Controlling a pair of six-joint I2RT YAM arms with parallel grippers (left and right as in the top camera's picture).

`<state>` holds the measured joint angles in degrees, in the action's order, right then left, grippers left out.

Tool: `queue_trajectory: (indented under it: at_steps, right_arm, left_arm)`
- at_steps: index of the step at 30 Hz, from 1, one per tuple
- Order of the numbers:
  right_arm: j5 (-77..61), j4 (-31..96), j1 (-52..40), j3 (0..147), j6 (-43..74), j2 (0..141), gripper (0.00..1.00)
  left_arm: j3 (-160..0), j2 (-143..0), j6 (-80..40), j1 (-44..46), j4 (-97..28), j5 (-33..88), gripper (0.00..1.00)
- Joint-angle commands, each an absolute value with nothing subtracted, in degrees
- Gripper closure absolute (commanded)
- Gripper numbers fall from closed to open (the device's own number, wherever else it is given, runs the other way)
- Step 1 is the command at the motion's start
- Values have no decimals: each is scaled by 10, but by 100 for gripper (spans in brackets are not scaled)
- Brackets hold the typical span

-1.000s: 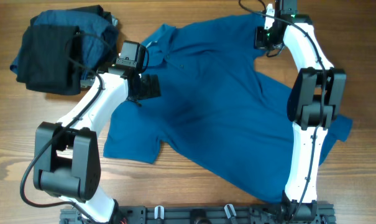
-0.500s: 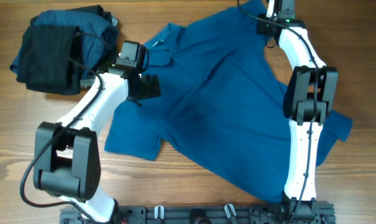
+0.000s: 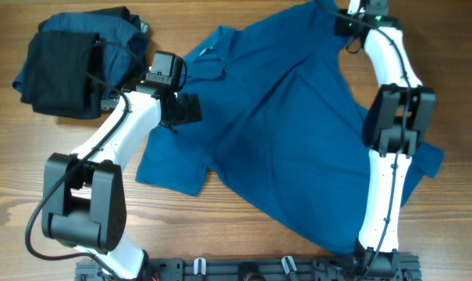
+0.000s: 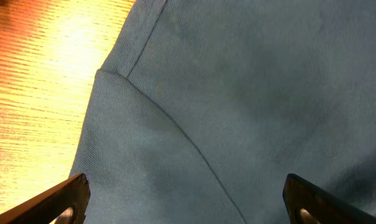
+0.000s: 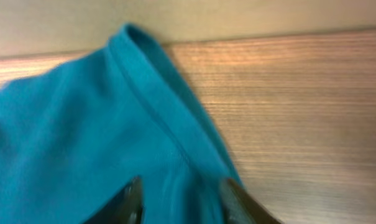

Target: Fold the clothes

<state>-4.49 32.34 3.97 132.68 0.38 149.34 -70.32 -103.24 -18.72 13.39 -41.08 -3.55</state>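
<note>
Spotter: Clothes first, at your far left. A heap [image 3: 72, 66] sits on the back-left part of the wooden table [image 3: 33, 179], with a black piece [image 3: 52, 74] lying over dark blue cloth [image 3: 103, 30].

Checker: Next along, your left gripper [image 3: 181, 109] hangs over the blue polo shirt [image 3: 282, 133]. It is near the collar [image 3: 208, 48] and behind the short sleeve [image 3: 169, 168] on that side. In your left wrist camera the two fingertips [image 4: 66, 199] sit far out at the bottom corners. They are spread wide above shirt cloth, with a strip of bare wood showing to one side.

Spotter: The shirt itself lies opened out across the middle of the table, placket side up. Its collar points towards the back left and the body slants down towards the front right. The cloth is creased in places, and its right side runs under your right arm [image 3: 392, 156].

Checker: Your right gripper [image 3: 346, 23] is at the back edge of the table, right at the shirt's far corner. From the right wrist camera its fingers [image 5: 128, 199] stand apart. A hemmed edge [image 5: 169, 130] of the shirt lies between them on the wood. That view is blurred, so you cannot tell from it whether either pad touches the cloth.
</note>
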Motion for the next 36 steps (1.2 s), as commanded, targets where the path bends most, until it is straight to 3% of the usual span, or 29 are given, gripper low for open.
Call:
queue_trajectory:
  at_steps: [1, 3, 6, 10, 17, 18, 19, 20, 22, 24, 31, 36]
  right_arm:
    - [-53, 424, 47, 1348, 25, 1342, 39]
    - [-49, 487, 53, 1348, 32, 1300, 33]
    - [-31, 567, 76, 1348, 30, 1248, 1]
    - [-24, 615, 96, 1348, 30, 1233, 0]
    - [-24, 611, 97, 1343, 30, 1233, 0]
    - [-24, 611, 97, 1343, 30, 1233, 0]
    - [-24, 611, 97, 1343, 30, 1233, 0]
    - [-24, 611, 97, 1343, 30, 1233, 0]
    - [-24, 611, 97, 1343, 30, 1233, 0]
    - [-24, 611, 97, 1343, 30, 1233, 0]
    - [-24, 611, 97, 1343, 30, 1233, 0]
    - [-24, 611, 97, 1343, 30, 1233, 0]
  left_arm:
    - [-701, -1031, -161, 133, -418, -62, 0]
    - [-701, -1031, -137, 133, -439, -90, 0]
    - [-701, -1031, -137, 133, -444, -89, 0]
    - [-701, -1031, -137, 133, -444, -89, 0]
    - [-701, -1031, -126, 134, -225, 50, 0]
    - [-701, -1031, -99, 134, -187, 98, 14]
    - [-701, -1031, -80, 134, -152, 138, 49]
    - [-701, -1031, -81, 134, -123, 154, 68]
    - [-701, -1034, -81, 137, -60, 156, 89]
    - [-701, -1044, -81, 141, -20, 132, 96]
    - [-701, -1183, -81, 140, 137, 121, 96]
    - [-701, -1242, -74, 131, 148, 68, 96]
